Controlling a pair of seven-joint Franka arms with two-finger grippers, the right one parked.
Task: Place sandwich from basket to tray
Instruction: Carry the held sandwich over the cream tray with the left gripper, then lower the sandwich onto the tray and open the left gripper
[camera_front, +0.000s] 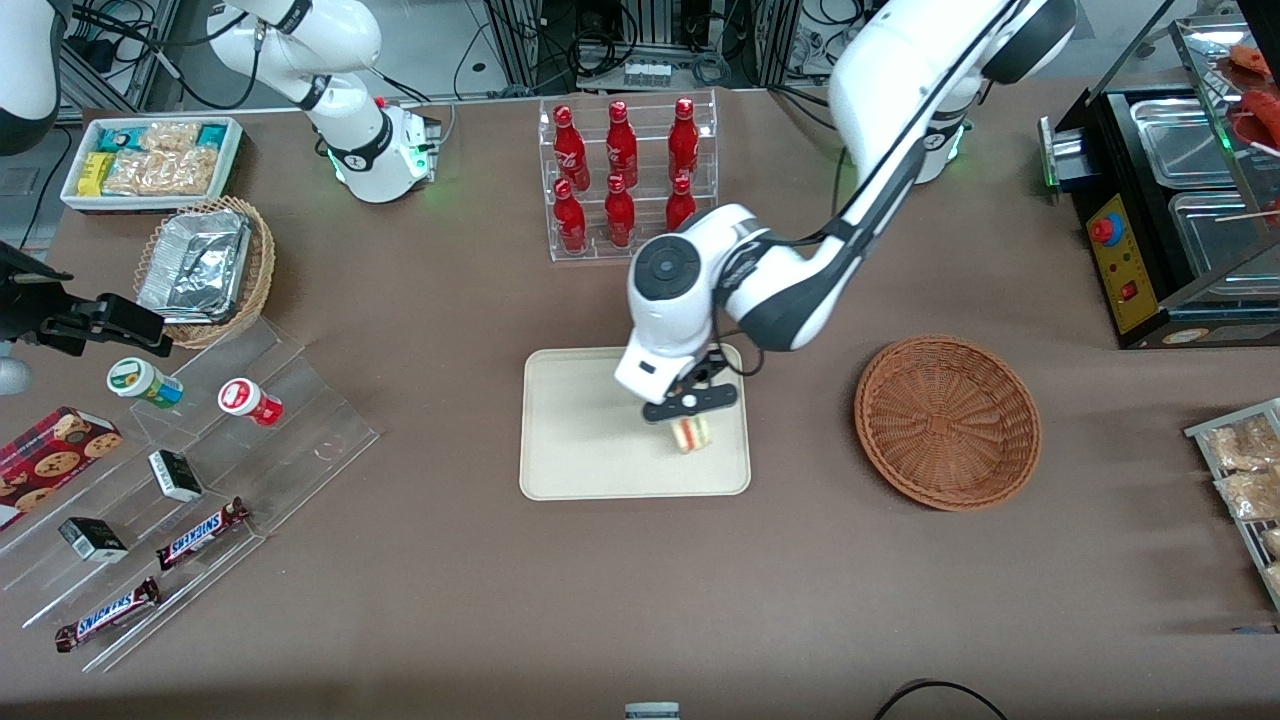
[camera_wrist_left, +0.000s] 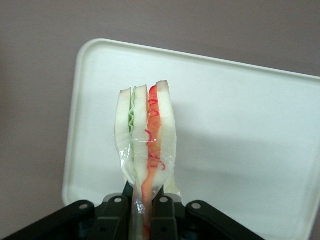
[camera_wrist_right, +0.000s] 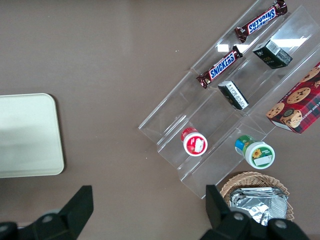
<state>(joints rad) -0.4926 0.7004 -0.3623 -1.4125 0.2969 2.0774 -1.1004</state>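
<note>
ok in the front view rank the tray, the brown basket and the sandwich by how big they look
1. The tray, the largest.
2. The basket, clearly smaller in area than the tray.
3. The sandwich, by far the smallest, held in the gripper over the tray; any slight lift nearer the camera would not change its rank.

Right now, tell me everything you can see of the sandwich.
The sandwich is a small wedge of white bread slices with green, orange and red filling showing along its cut edge, wrapped in clear film. It stands on edge, pinched between the black fingers of the left arm's gripper, over the cream tray. Whether it touches the tray cannot be told.
</note>
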